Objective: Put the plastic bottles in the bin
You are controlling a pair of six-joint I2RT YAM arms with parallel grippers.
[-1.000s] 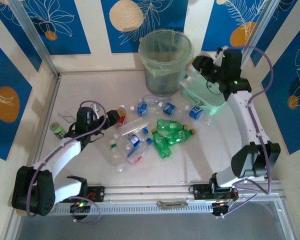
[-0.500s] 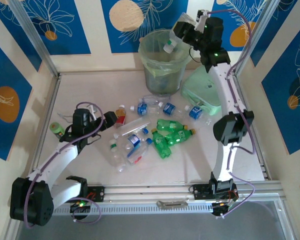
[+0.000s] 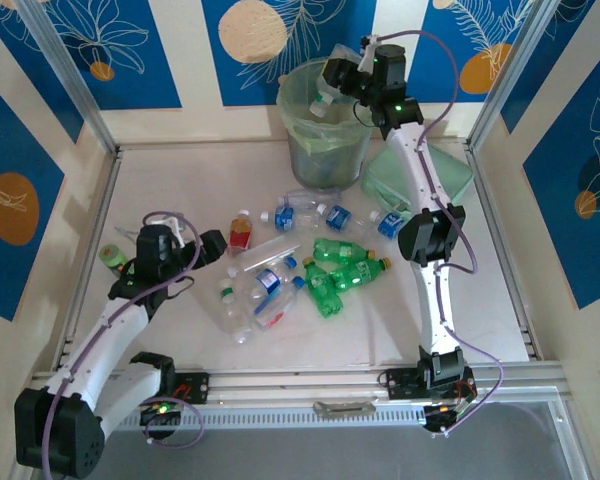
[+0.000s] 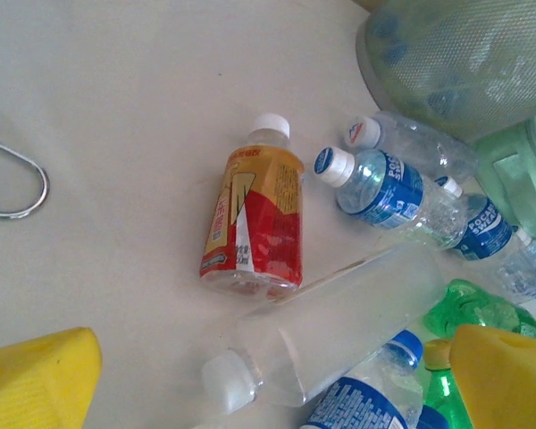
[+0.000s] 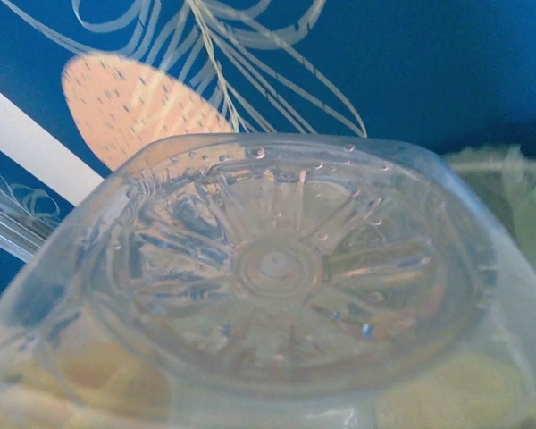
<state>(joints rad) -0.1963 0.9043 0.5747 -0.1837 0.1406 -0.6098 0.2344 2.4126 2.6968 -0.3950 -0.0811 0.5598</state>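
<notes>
Between the fingers of the right gripper [image 3: 337, 78] sits a clear bottle [image 3: 325, 97], clamped and hanging neck-down just over the rim of the bin [image 3: 325, 160]; a second ago this gripper was high above the mint-green lid [image 3: 425, 175], and since then it has swung across to the bin's mouth. In the right wrist view the bottle's ribbed base [image 5: 277, 268] covers the fingers, with a strip of the bin's bag at its right. From above, the bottle's neck is hard to separate from the pale bag behind it. The left gripper [image 3: 205, 248] stands wide open, yellow pads [image 4: 36, 380] at either side of its own view, and has drawn back a little from the red-labelled bottle [image 4: 255, 219], which lies just ahead of it. Beyond and to its right lie blue-capped bottles [image 4: 389, 188] and green bottles [image 3: 345, 270]; the bin's wall is cut off at that view's top edge.
</notes>
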